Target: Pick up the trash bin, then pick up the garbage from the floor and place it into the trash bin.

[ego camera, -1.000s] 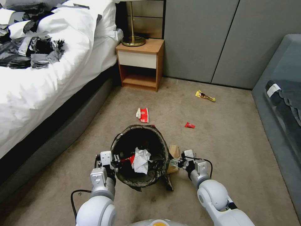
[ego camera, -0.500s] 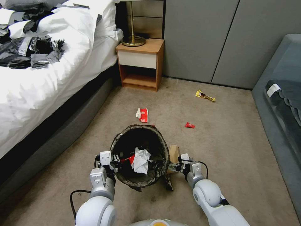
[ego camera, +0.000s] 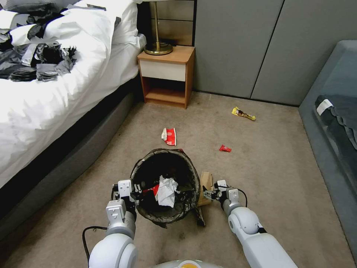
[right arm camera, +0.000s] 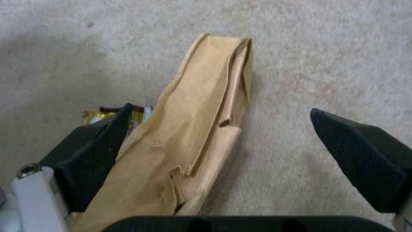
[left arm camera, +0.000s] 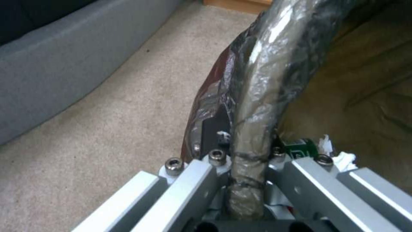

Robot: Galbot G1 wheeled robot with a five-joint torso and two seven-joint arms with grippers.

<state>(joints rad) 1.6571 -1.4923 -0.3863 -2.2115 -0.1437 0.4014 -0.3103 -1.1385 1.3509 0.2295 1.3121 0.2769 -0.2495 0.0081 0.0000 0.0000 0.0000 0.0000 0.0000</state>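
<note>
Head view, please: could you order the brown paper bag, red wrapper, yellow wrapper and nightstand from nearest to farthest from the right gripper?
From the right gripper:
1. Brown paper bag, right at its fingertips, beside the trash bin.
2. Red wrapper, on the carpet ahead.
3. Yellow wrapper, farther ahead, near the wall.
4. Nightstand, against the wall by the bed.

A: What is different now compared with one second ago?

B: The right gripper (ego camera: pixel 208 194) is now closer to the trash bin (ego camera: pixel 165 185). Before, it was further out from the bin; now it sits over the brown paper bag (ego camera: pixel 205 187) just beside the bin, and its forearm is also nearer to the bin.

A: And the bin itself?

B: It is shifted very slightly; the white tissue (ego camera: pixel 166 191) inside moves with it.
</note>
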